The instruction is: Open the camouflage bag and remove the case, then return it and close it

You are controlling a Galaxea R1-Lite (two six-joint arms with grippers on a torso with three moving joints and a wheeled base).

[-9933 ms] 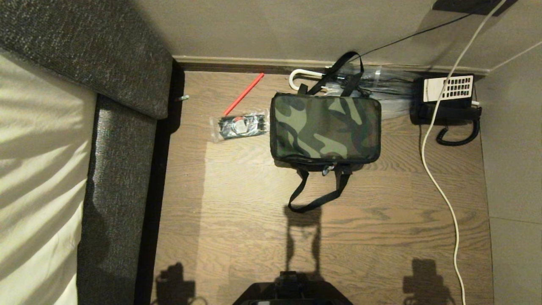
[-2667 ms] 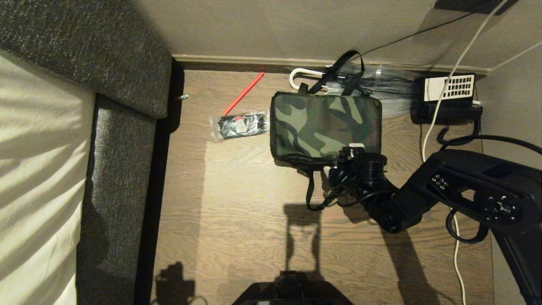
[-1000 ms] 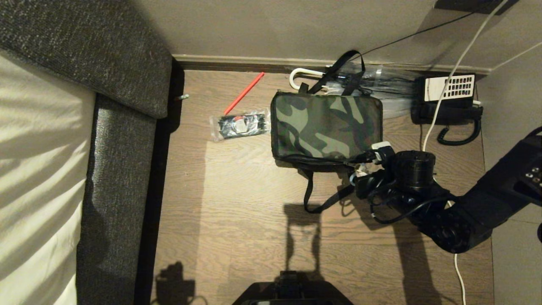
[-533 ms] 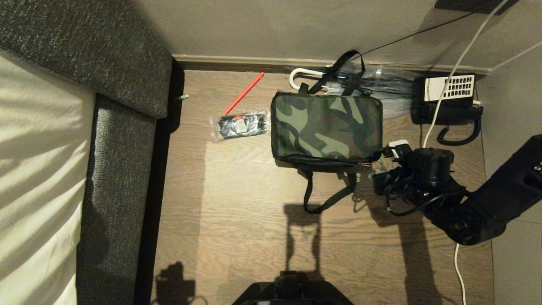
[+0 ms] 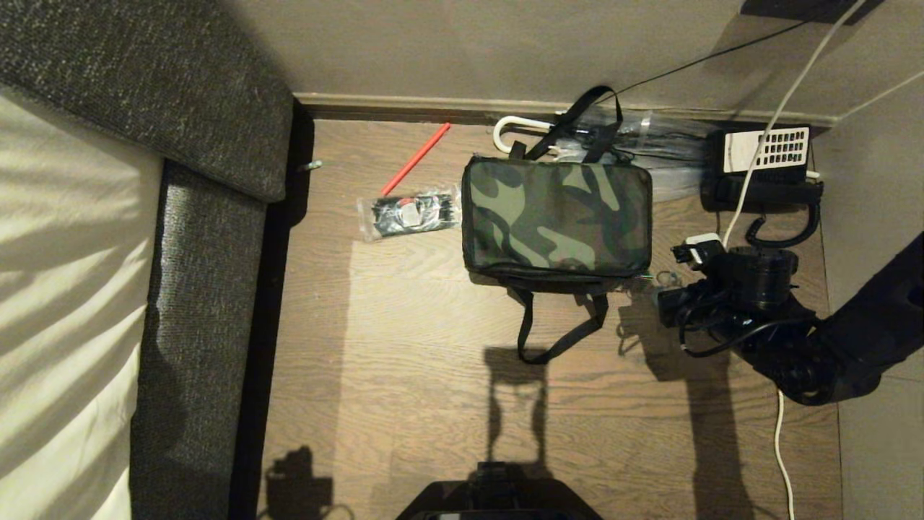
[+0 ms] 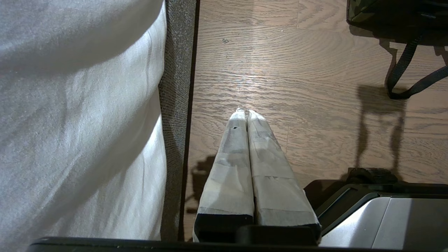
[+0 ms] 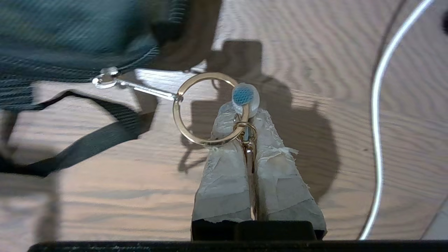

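Soft fabric camouflage bag (image 5: 556,217) beside right pincer (image 7: 245,115) — clamped on key ring (image 7: 206,108) of zipper pull; left pincer (image 6: 244,113) closed, empty — parked.

Boxy camouflage bag (image 5: 556,217) flat on floor, black handles, zipper pull drawn sideways

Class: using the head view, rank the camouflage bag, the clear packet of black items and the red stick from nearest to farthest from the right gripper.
1. camouflage bag, just left of the right gripper.
2. clear packet, beyond the bag's left side.
3. red stick, farther back towards the wall.
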